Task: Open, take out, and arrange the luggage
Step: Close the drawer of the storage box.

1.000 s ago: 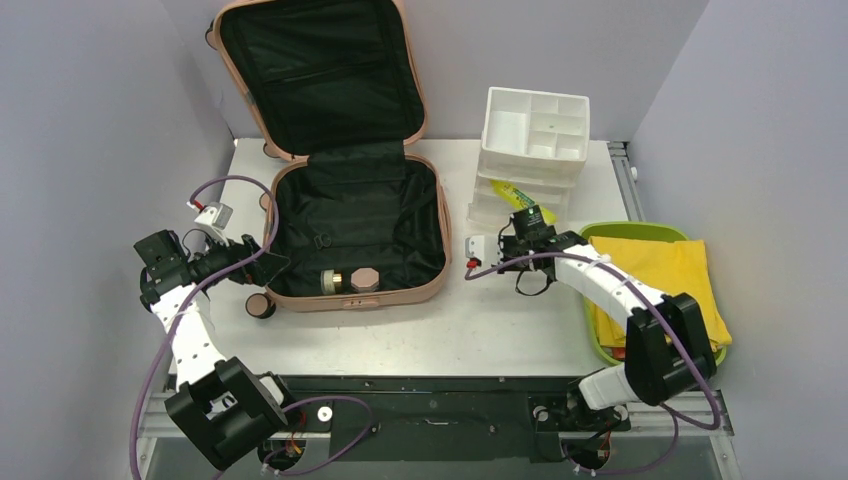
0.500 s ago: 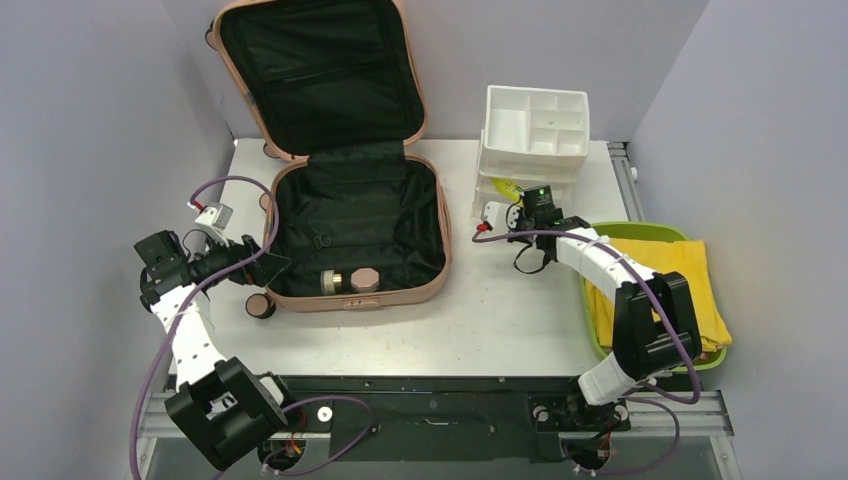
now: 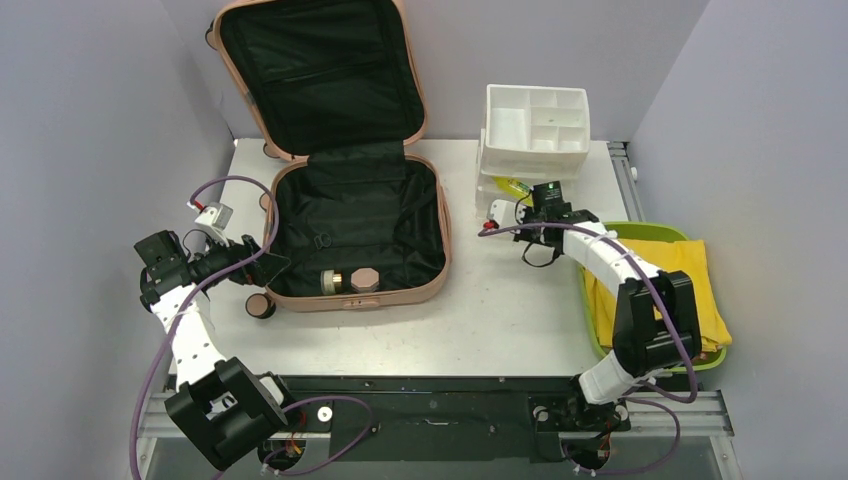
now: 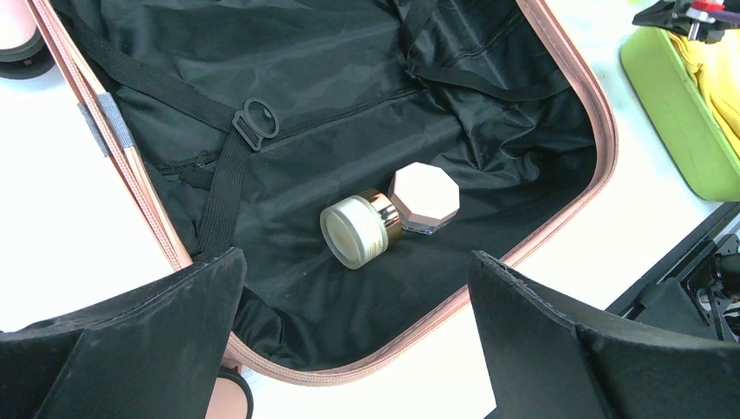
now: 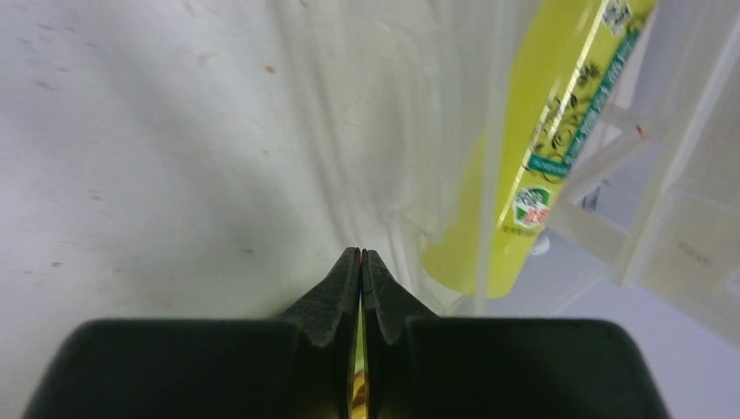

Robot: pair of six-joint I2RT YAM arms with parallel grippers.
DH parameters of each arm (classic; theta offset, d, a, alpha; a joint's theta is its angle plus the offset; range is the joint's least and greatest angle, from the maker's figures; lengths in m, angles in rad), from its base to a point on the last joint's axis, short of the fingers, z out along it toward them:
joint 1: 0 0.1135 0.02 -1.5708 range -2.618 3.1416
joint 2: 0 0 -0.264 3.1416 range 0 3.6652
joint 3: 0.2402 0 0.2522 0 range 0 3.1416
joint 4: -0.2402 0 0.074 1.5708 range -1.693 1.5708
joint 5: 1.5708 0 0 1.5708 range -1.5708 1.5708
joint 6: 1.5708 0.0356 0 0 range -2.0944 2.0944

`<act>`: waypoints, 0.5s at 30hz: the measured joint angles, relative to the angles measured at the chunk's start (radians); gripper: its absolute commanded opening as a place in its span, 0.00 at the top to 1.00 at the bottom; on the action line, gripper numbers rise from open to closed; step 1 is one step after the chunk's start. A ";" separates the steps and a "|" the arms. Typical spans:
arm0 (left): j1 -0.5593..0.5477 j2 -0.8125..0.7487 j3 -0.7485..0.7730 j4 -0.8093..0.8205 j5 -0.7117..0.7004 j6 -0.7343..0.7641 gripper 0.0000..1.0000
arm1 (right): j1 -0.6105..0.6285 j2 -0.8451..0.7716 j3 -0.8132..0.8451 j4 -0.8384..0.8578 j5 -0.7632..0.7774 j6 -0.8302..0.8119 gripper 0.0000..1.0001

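Our pink luggage (image 3: 345, 298) lies open on the table (image 3: 480, 320), back left, black inside. We see open room along its front edge. Left gripper (image 3: 264, 266) spread wide; right gripper (image 5: 361, 257) pressed together.

We see the luggage (image 3: 350, 215) lying open on the white table (image 3: 500, 320), its lid raised toward the back wall and the black lining showing. Near its front rim a cream jar (image 3: 335, 281) lies touching a jar with an octagonal pink lid (image 3: 364, 278). Our left gripper (image 3: 272, 265) hovers, jaws spread, just beside the case's front left corner. Our right gripper (image 3: 523, 210) is at the lower drawer of the white organizer (image 3: 535, 125), where a yellow tube (image 3: 513, 186) shows. A yellow cloth (image 3: 670, 275) fills the lime-green tray (image 3: 632, 231).
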 measured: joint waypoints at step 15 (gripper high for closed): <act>0.000 0.019 0.000 -0.003 0.003 0.000 0.04 | 0.299 0.029 -0.016 0.116 0.024 0.054 1.00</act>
